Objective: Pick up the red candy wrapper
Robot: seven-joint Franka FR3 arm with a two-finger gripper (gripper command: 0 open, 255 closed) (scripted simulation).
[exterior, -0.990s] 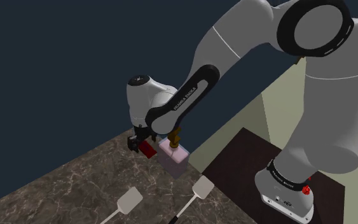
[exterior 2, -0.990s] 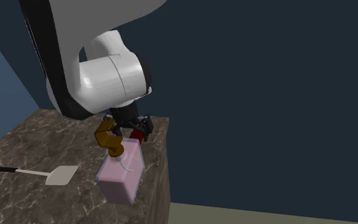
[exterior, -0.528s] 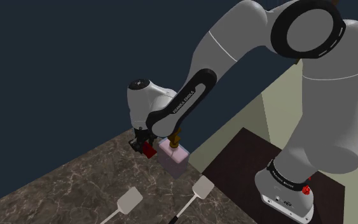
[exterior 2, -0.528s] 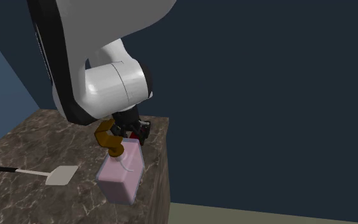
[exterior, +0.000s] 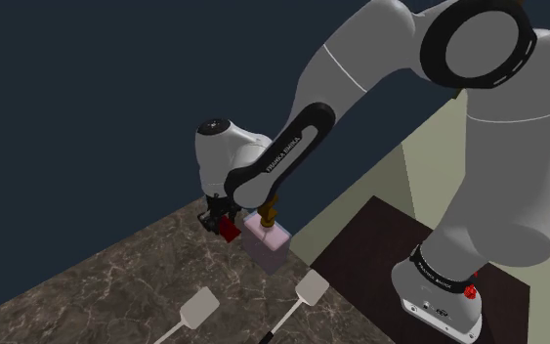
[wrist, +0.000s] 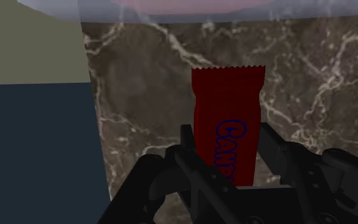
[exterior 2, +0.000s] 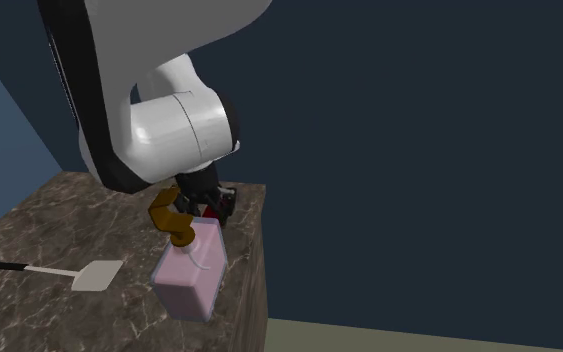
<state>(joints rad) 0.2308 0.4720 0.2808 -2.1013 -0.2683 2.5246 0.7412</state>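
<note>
- Red candy wrapper [wrist: 227, 121] lies flat on the marble counter [wrist: 145, 83], near its edge and just beside a pink pump bottle [exterior: 266, 239].
- Black gripper [wrist: 227, 137] is down at the counter, its fingers pressed against both long sides of the wrapper, pinching it.
- The step in hand looks like securing the grasp.
- Next comes a straight lift, clear of the bottle.

Held the white arm [exterior: 360, 68] high above the red candy wrapper [wrist: 227, 108], bent at the elbow. Hung the round white wrist [exterior: 226, 151] right over the wrapper. Pointed the black gripper [wrist: 227, 141] down at it. Pressed the two fingers [wrist: 187, 145] on the wrapper's two long sides.
</note>
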